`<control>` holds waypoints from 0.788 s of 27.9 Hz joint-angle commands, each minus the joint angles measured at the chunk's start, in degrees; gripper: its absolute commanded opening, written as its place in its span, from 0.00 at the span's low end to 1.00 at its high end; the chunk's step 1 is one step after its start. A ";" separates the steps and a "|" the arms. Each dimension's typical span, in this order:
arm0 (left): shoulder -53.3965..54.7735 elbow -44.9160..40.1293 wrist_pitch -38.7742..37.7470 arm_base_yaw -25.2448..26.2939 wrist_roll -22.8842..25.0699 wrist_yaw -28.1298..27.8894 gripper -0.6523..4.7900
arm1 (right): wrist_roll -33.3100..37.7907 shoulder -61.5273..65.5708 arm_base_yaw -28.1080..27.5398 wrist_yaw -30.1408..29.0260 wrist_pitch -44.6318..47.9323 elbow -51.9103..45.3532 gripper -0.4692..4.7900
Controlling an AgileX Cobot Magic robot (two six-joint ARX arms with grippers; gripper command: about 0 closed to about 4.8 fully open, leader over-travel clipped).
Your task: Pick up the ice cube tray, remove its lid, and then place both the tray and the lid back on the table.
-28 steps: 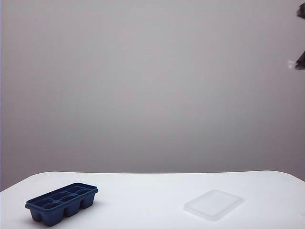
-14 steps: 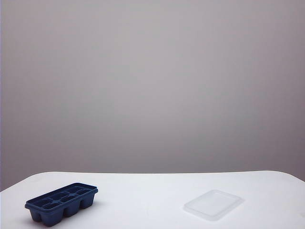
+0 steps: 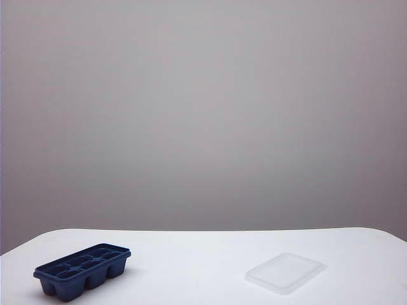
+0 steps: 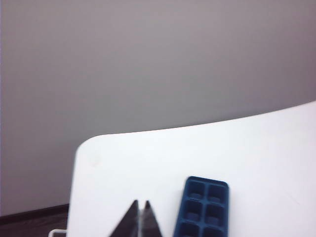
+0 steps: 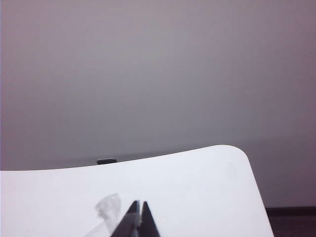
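Navy six-cell ice cube tray (image 3: 82,271) and frosted flat lid (image 3: 285,272) lie well apart on the white table (image 3: 203,254) — left gripper (image 4: 140,205) and right gripper (image 5: 138,203) both closed, empty.

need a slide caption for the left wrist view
Shut left gripper hangs over the white table beside the uncovered navy ice cube tray, touching nothing.

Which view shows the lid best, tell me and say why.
The exterior view: the whole lid lies flat on the table, apart from the ice cube tray. The right wrist view catches only a pale corner of it beside the shut right hand. The left wrist view shows none of it.
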 commanded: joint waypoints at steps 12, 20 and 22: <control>-0.02 0.57 0.76 0.09 -2.43 -1.18 0.11 | -0.39 -14.93 0.02 0.35 -9.75 -0.35 0.07; -0.02 0.70 5.09 0.13 -4.26 -1.25 0.11 | -0.59 -20.70 0.00 2.34 -14.45 0.07 0.07; -0.02 0.76 5.03 0.11 -4.24 -1.60 0.11 | -0.59 -20.79 0.00 2.38 -15.15 0.09 0.07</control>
